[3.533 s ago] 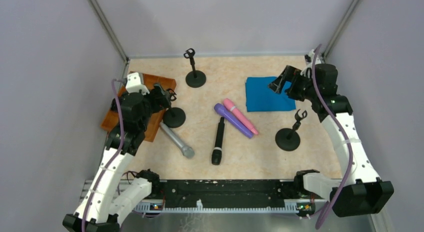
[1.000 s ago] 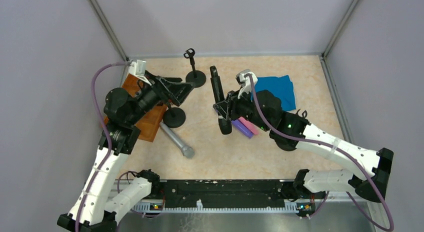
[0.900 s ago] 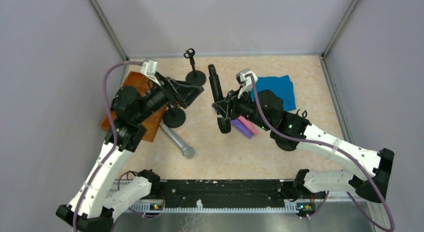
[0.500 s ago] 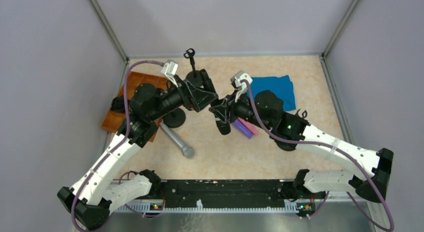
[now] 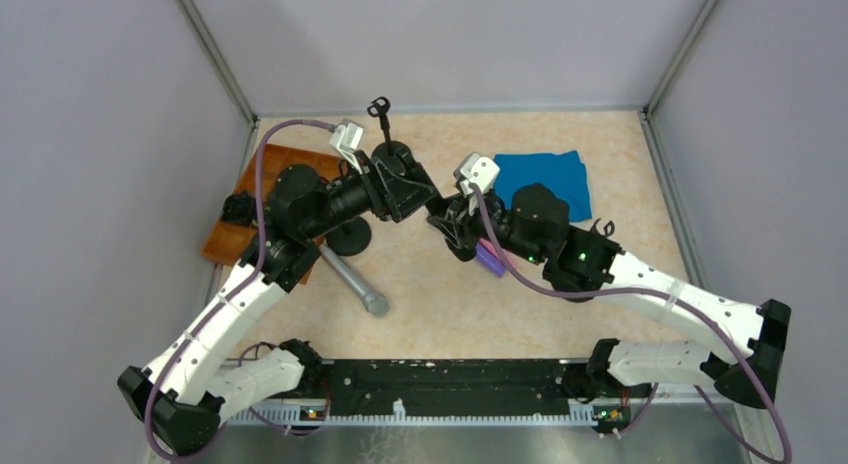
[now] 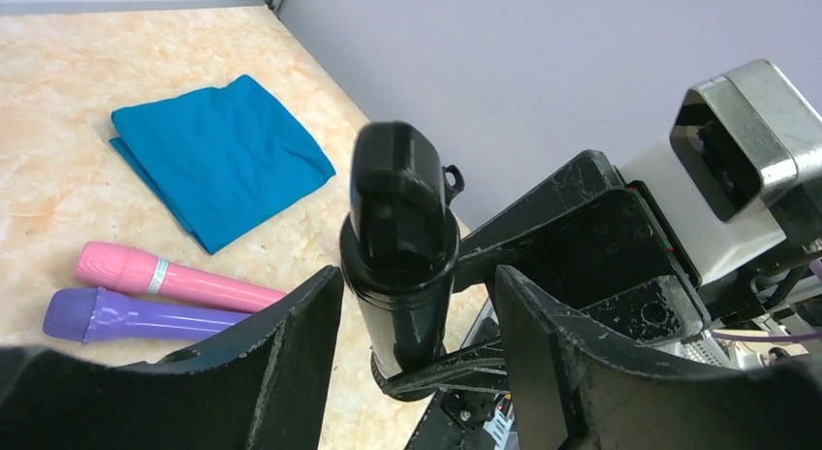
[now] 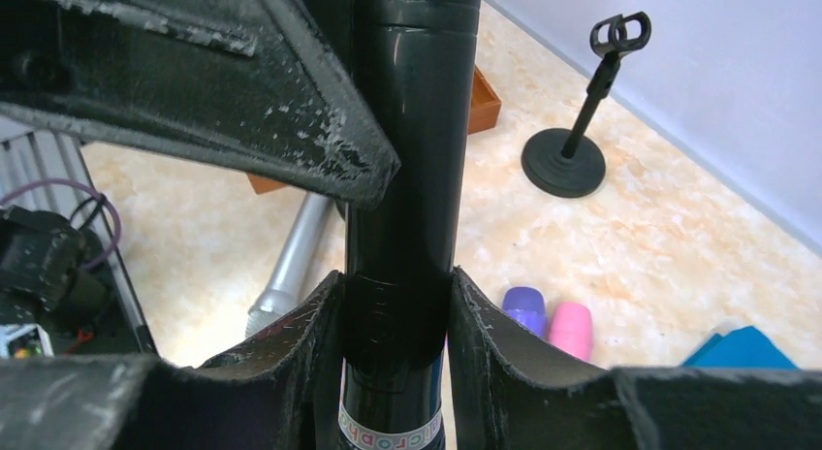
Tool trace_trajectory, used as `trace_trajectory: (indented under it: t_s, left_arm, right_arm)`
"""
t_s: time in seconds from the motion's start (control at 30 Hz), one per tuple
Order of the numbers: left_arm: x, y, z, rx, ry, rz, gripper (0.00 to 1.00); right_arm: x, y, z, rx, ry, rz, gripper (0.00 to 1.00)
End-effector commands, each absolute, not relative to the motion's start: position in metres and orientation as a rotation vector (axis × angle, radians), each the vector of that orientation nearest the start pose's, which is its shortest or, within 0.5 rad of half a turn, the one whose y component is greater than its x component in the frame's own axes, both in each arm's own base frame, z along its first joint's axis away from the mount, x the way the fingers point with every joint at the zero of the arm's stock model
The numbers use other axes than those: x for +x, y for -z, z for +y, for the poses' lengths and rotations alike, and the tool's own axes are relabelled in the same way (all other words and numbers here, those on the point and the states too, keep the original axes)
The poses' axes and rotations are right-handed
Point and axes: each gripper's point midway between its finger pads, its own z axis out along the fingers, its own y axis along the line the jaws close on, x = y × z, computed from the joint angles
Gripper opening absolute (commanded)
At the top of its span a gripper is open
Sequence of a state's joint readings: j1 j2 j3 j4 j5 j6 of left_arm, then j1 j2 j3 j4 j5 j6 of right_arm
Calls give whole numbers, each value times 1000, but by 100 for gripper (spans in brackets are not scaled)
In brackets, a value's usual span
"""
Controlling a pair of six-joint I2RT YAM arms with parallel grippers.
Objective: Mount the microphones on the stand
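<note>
Overhead view from behind, wrist views close, facing (both share black microphone (image 6: 399, 239))

Glossy black microphone (image 6: 399, 237), scuffed matt fingers (image 6: 291, 368), blue cloth (image 6: 218, 154)

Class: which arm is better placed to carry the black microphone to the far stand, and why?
Likely left: the left gripper straddles the black microphone that the right gripper clamps, and the far stand is on its side.

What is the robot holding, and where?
The right pincer clamps the black microphone by its body, near the label; the left pincer only straddles its end.
</note>
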State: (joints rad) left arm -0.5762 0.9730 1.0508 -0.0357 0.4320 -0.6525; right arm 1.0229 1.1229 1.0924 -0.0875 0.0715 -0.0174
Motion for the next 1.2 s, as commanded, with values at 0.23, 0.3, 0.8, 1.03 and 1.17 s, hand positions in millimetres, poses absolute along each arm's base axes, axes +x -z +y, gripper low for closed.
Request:
trace_trajectory:
  t_s: [0.23,0.3,0.8,1.03,1.17]
  left_arm:
    - [224,-396,-273,381,1326,1603,63]
    - [223,-396,-274,389,1330,1604,60]
    - [223,-391,-279,417,1350,1622,14]
    - [232,-397,-274,374,1296,1560,0]
    - [242,-417,-256,313,1189,1427,0]
  right_arm:
    - [217,-344,313,-938,-554,1430,0]
    - [220,-344,310,-942,-525,1430,0]
    - [232,-350,296,-981,-366,1404,11]
    - [224,-377,287,-845,-460,1375,87]
    - [219,-408,273,-667,-559,1351,95]
